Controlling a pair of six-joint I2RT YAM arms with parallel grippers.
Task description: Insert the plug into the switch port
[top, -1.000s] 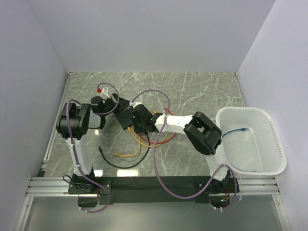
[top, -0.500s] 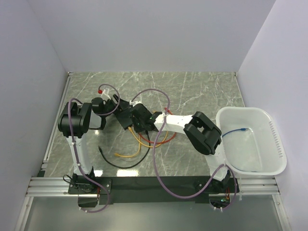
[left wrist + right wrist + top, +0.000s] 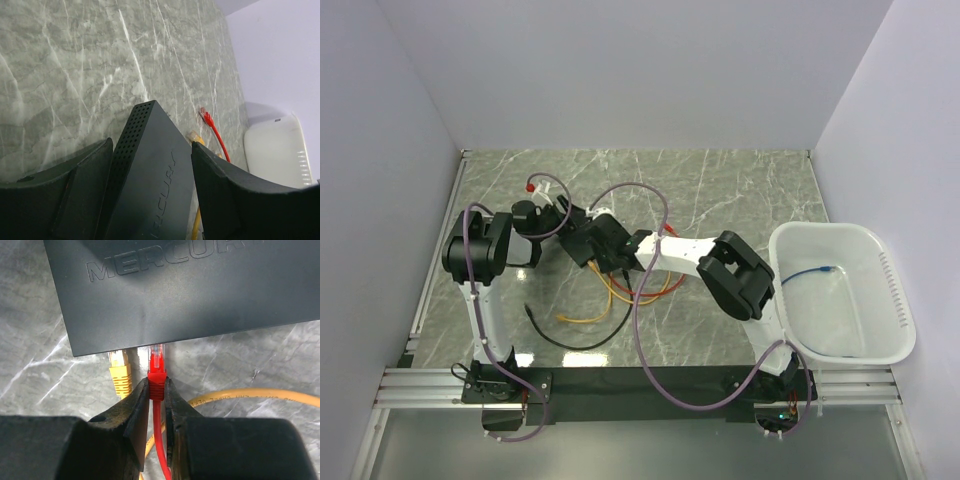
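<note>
The switch [image 3: 190, 285], a flat matte-black box, lies on the marble table, seen also in the left wrist view [image 3: 150, 185] and the top view [image 3: 582, 240]. My left gripper [image 3: 150, 170] is still open, closing around the switch, one finger on each side. My right gripper [image 3: 157, 390] is shut on the red plug [image 3: 157, 371], just behind its clear tip. The tip reaches the switch's socket edge; how deep it sits is hidden. A yellow plug [image 3: 119, 371] sits at the socket beside it on the left. In the top view both grippers meet at the switch.
A yellow cable [image 3: 250, 396] loops on the table right of the red plug. A black cable [image 3: 560, 335] lies near the front left. A white bin [image 3: 890, 300] holding a blue cable stands at the right. Walls enclose the table.
My right arm has pushed a little left and away, bringing the red plug against the switch. The left gripper and the switch have shifted slightly with it.
</note>
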